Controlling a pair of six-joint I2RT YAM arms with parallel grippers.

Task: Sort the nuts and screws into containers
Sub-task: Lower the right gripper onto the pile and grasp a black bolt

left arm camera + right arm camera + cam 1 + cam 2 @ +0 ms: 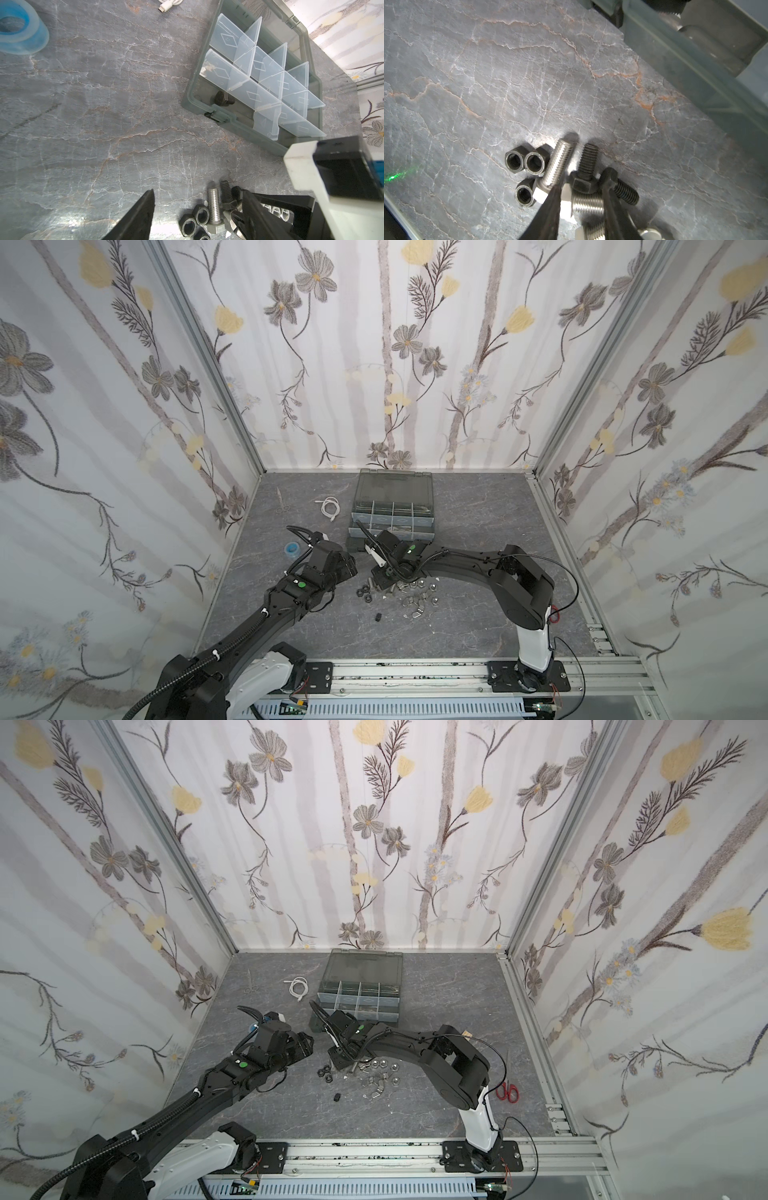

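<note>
A grey marbled table (478, 626) holds an open organizer case (220, 112) at the back, with one black screw (224, 99) in a corner compartment. The left gripper (196, 192) hovers with its jaws spread and empty. The right gripper (583, 178) straddles a second black screw (588, 158) at its head, in the loose pile beside black nuts (542, 151); whether it grips cannot be told.

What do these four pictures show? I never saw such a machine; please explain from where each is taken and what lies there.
Two robot arms work at a table. Two pictures look down on the whole scene; two come from cameras on the arms' wrists. Bolts and nuts lie piled in the middle; behind, an open organizer case holds one black bolt. A white cable, a blue tape roll and red scissors lie aside. The left end effector hovers open and empty. The right end effector is down in the pile, jaws around bolts; whether it grips one is unclear.
</note>
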